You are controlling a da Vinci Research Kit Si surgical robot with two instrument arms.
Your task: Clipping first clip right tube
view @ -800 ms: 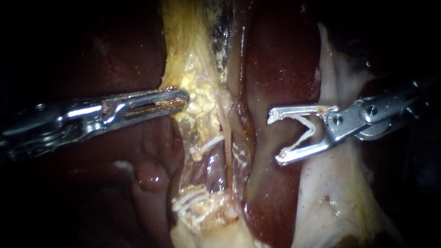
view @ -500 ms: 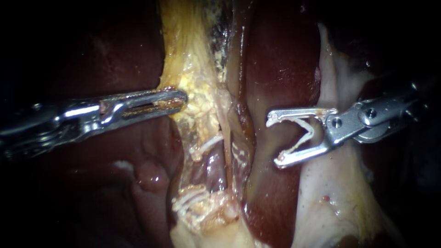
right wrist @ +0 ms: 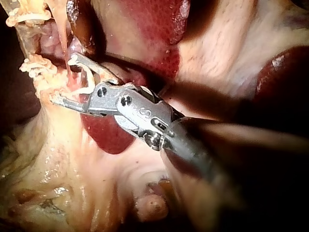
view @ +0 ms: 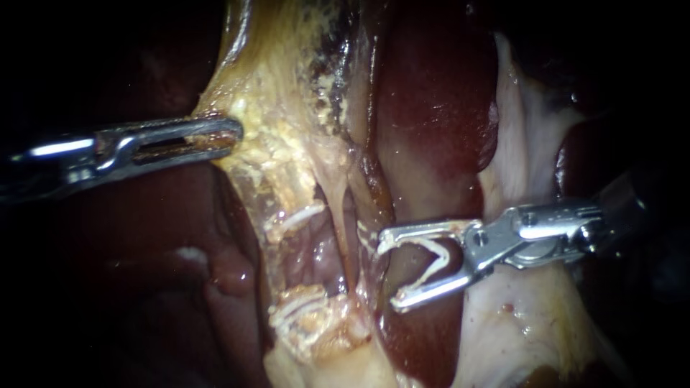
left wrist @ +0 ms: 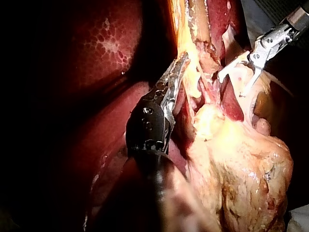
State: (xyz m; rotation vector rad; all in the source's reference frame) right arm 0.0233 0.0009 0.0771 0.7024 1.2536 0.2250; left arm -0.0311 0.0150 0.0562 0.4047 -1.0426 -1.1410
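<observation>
Right instrument [view: 388, 274] has moved beside the tube [view: 369, 208], its spread jaws holding a clip [view: 440, 253]; left instrument [view: 233, 136] clamps yellow tissue [view: 273, 147].

My left instrument [view: 233, 135] was cut off by the endoscope's left edge, its shaft lost in darkness. The tips of its jaws, clamped on yellow tissue [view: 273, 151], were in plain view against it. In both wrist views the shaft nearest the camera was a blur. Whether any tube lay inside the clip [view: 443, 260] held between the jaws of my right instrument [view: 389, 271], I could not tell.
</observation>
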